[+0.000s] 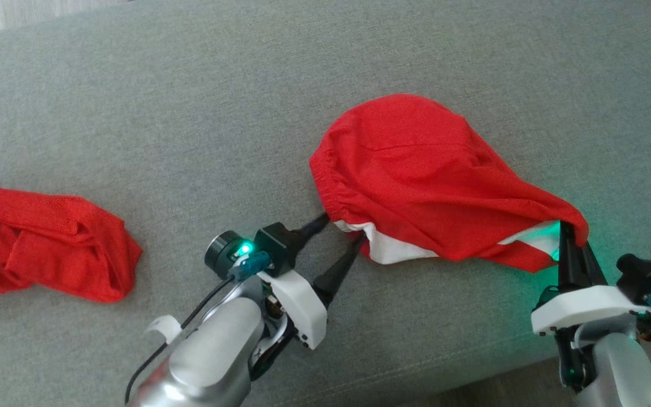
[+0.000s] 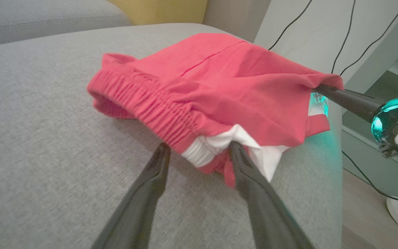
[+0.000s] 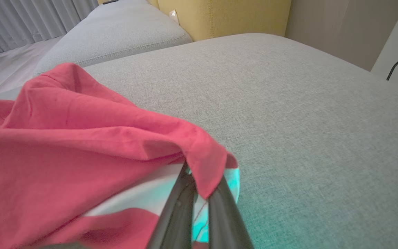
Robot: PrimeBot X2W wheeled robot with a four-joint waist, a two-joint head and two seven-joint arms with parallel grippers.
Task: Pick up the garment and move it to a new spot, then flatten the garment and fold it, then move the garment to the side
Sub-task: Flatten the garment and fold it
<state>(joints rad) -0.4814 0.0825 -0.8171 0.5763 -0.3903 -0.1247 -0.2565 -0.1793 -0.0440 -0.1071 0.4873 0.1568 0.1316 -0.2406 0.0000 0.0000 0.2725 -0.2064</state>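
Our right pincer point(image 1: 568, 240) is clenched on one edge of the red shorts point(image 1: 416, 169), bunched on the grey sofa cushion point(image 1: 133, 102). Our left pincer point(image 1: 343, 227) stands released at the waistband corner. Closing too shallow, we judge, could let the elastic slip; too deep could pinch cushion fabric.

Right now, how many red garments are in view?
2. One garment centre-right, corner pinched by the right gripper; a crumpled garment at the head view's left edge, partly cut off.

Grey couch point(image 1: 133, 85) — crumpled red cloth point(image 1: 48, 249) at its left.
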